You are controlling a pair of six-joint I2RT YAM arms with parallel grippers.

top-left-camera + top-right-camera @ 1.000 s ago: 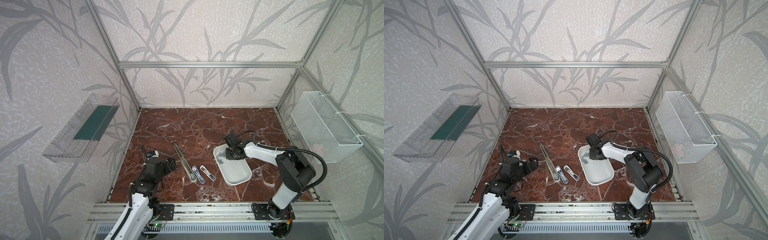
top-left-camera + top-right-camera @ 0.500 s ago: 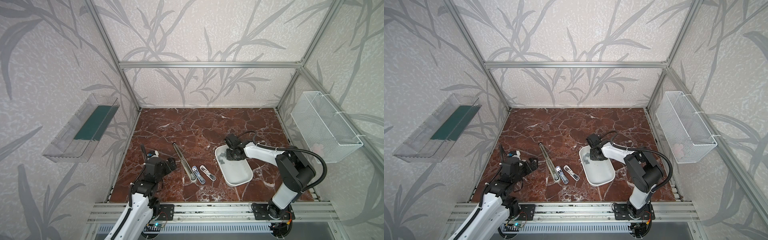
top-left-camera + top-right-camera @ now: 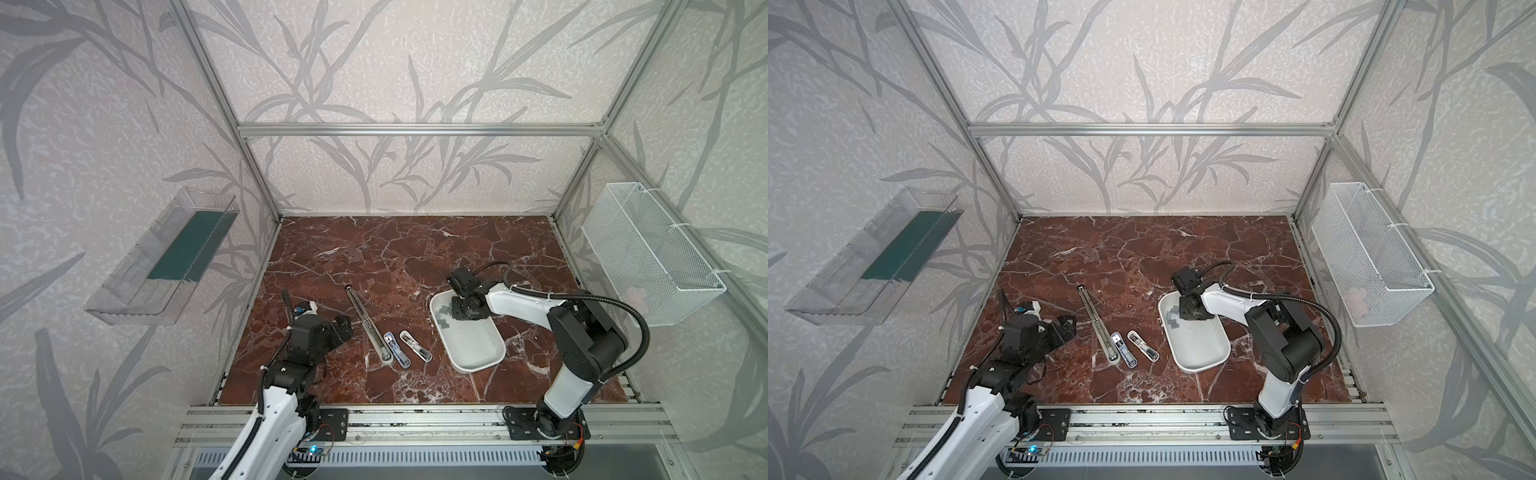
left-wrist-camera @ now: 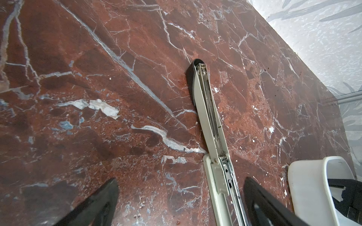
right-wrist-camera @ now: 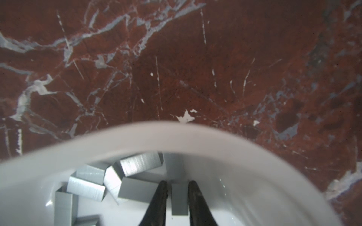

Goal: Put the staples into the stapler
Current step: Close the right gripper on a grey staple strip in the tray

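Left gripper [image 4: 181, 182] jaws spread wide; the opened stapler [image 4: 207, 109] lies on the worktop [image 4: 98, 78] between them, close to one. Right gripper [image 5: 178, 183] jaws narrow, astride one strip [image 5: 179, 197] of the staples [image 5: 141, 164] in the white tray [image 5: 156, 135]; can't tell if pinched. Strips likely light, stiff, slick, snap-prone: grip the long sides.

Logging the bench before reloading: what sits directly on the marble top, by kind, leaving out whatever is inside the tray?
Long open stapler: 1
Small staplers: 2
White tray: 1
Total: 4
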